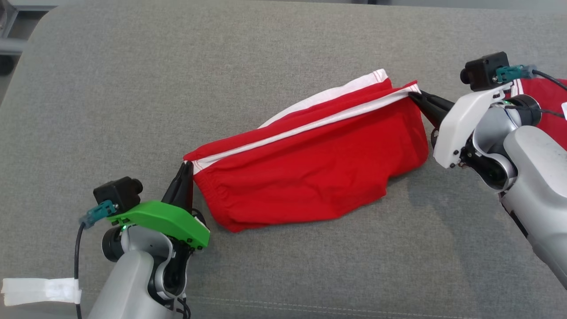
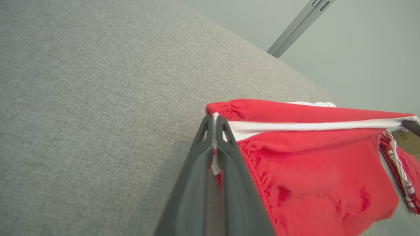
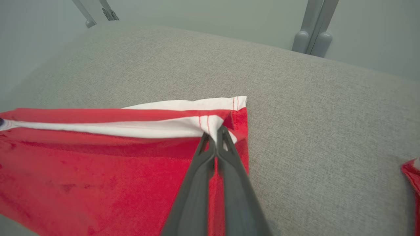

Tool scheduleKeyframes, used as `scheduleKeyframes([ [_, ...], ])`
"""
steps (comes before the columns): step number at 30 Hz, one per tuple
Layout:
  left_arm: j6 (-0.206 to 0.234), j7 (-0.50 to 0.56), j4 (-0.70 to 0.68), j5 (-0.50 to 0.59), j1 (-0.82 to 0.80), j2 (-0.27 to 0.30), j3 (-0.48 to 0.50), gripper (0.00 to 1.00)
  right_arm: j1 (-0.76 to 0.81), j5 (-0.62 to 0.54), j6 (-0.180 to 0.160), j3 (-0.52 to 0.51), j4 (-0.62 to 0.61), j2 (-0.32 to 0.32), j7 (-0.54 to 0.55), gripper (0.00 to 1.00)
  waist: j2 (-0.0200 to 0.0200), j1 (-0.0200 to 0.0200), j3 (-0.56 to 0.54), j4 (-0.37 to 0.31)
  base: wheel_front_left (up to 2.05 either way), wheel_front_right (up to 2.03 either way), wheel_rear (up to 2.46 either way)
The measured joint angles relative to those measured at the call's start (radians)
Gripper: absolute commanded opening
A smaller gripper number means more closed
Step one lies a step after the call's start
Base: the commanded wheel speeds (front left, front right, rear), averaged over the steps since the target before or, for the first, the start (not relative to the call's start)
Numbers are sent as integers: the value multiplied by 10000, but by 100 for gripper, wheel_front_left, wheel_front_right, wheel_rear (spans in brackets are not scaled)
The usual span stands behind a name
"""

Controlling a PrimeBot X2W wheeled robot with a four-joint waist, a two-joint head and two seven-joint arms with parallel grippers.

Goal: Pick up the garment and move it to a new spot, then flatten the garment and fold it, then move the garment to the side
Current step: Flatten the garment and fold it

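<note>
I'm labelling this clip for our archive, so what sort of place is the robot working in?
Likely a lab or test bay, not a home: a grey fabric-covered work surface, bare metal frame posts beyond it, and a second red garment at its edge.

We see soft, even light across all 3 views, bright and flat. A faint shadow lies under the garment [image 1: 310,177] on the grey cushion [image 1: 133,88]. In the 2 wrist views the dark fingers [image 2: 190,196] blur close to the lens, and the cushion's far edge curves and looks hazy.
</note>
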Motion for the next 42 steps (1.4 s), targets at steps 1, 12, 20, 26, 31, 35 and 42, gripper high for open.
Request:
scheduleKeyframes([
  [1,6,0,151,0,-105,-2,-15,0,-135,52,0,29,119,90,31,0,0,0,79,59,0,0,0],
  [12,94,-176,878,-151,-886,-35,-301,0,-943,113,0,522,1145,431,107,49,0,0,579,340,0,0,0],
  [20,77,-617,894,-744,-1244,-56,-729,100,-1392,326,-2,303,2021,535,-422,100,0,0,662,267,0,0,0],
  [26,63,-848,1101,-903,-1283,-58,-903,100,-1655,353,-2,272,2437,673,-874,100,0,0,688,271,0,0,0],
  [31,-21,-1191,1158,-1028,-1367,-58,-853,100,-1951,380,-2,146,2700,677,-1386,100,0,0,651,248,0,0,0],
  [35,-104,-1290,1212,-1028,-1371,-58,-836,100,-1930,585,-2,238,2905,800,-1592,100,0,1,543,172,0,0,0],
  [42,-278,-1469,1103,-1041,-1297,-58,-861,100,-1337,1162,-2,201,3478,857,-1741,100,0,0,352,54,0,0,0],
])
